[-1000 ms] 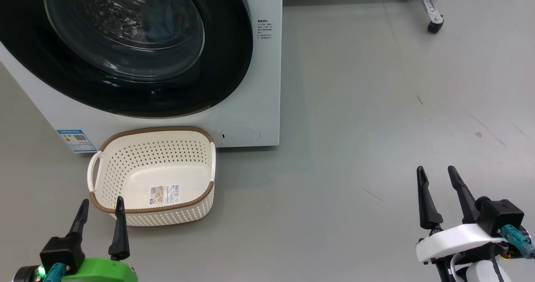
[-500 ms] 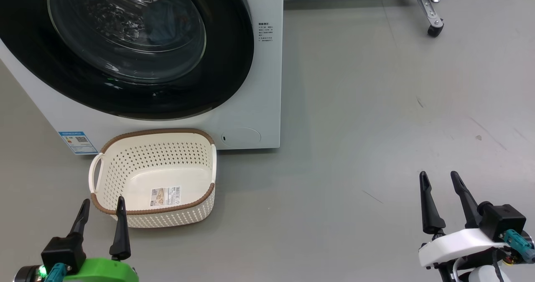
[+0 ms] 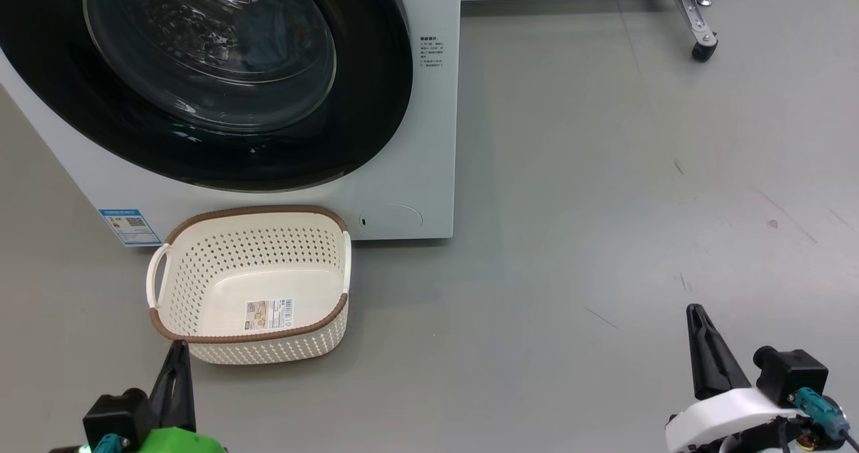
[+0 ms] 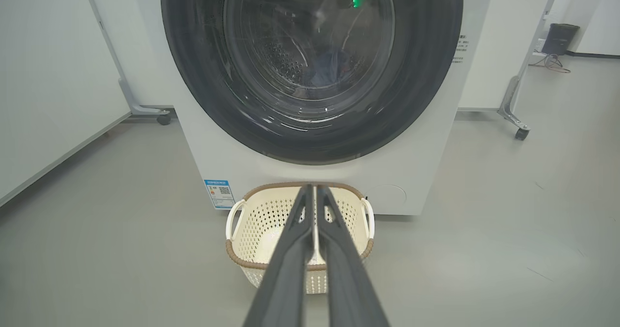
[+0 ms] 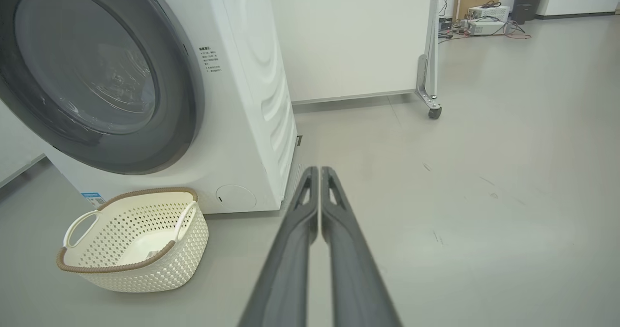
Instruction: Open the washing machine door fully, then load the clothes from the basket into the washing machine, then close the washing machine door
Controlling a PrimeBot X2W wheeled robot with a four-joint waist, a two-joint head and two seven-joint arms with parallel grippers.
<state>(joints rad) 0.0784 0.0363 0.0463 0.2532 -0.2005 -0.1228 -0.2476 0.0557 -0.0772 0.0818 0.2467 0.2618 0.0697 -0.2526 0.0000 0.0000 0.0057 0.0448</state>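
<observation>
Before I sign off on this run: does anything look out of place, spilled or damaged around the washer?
Nothing stands out. The washing machine door is shut and undamaged, blue cloth shows behind its glass, and the basket stands empty in front of it.

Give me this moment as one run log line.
washing machine door: closed | basket: empty | clothes: blue fabric behind door glass | left claw: shut, empty | right claw: shut, empty
</observation>
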